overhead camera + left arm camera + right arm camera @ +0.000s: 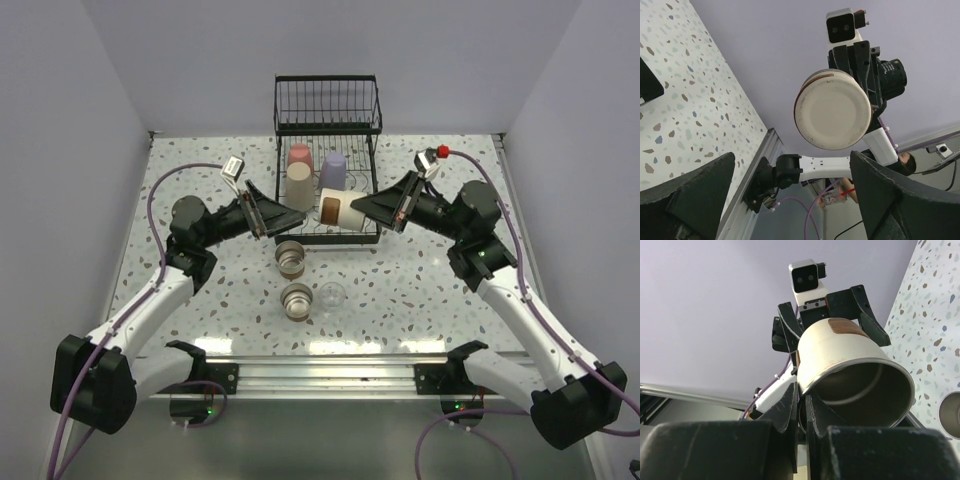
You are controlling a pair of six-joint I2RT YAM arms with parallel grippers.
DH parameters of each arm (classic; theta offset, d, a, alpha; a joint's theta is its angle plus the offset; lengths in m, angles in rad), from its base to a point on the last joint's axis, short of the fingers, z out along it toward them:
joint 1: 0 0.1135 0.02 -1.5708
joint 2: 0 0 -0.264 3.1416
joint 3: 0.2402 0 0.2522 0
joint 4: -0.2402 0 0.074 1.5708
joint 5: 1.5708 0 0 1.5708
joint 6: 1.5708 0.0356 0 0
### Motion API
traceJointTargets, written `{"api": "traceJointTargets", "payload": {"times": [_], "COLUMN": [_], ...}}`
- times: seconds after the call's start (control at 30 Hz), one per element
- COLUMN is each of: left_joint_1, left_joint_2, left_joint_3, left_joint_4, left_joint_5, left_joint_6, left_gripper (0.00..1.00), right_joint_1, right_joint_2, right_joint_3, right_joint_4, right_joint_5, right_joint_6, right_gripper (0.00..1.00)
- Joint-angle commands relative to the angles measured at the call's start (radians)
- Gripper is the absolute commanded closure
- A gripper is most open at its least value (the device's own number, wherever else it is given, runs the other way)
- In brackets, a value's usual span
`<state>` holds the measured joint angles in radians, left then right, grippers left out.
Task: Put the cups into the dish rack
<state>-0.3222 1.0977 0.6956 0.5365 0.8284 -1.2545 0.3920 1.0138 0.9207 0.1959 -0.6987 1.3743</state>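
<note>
Cream cup [832, 112] shows the left wrist only its base; right fingers [782, 412] pinch its rim, left fingers [690, 195] spread

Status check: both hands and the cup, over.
Right hand shut on rim of cream cup, held sideways over dish rack front. Left hand open, facing its base. Two brown cups, clear cup on table, none blocking.

White-and-black arms [150, 300], lavender cables [152, 196] (red plug [442, 151] on right)
</note>
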Motion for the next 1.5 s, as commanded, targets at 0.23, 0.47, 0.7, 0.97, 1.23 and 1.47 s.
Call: {"api": "traceJointTargets", "payload": {"times": [0.23,0.47,0.7,0.97,1.23,1.47], "left_joint_1": [-0.041,-0.046,-0.051,-0.052,-0.052,-0.052], "left_joint_2": [-0.015,-0.006,-0.004,-0.024,-0.050,-0.047], "left_joint_3": [-0.013,-0.011,0.004,0.008,0.010,0.025], "left_joint_4": [0.230,0.247,0.118,0.071,0.051,0.030], "left_joint_5": [-0.034,-0.028,-0.018,-0.026,-0.026,-0.032], "left_joint_6": [-0.082,-0.089,-0.020,0.010,0.023,0.033], "left_gripper": [0.00,0.00,0.00,0.04,0.43,0.77], "right_joint_1": [0.103,0.117,0.145,0.157,0.157,0.157], "right_joint_2": [0.062,0.083,0.108,0.117,0.120,0.112], "right_joint_3": [0.010,0.020,0.029,0.020,0.003,0.020], "right_joint_4": [0.103,0.112,0.122,0.125,0.129,0.039], "right_joint_5": [0.033,0.042,0.056,0.070,0.077,0.080], "right_joint_6": [0.006,0.002,0.000,-0.007,-0.011,-0.060], "right_gripper": [1.00,1.00,1.00,1.00,1.00,1.00]}}
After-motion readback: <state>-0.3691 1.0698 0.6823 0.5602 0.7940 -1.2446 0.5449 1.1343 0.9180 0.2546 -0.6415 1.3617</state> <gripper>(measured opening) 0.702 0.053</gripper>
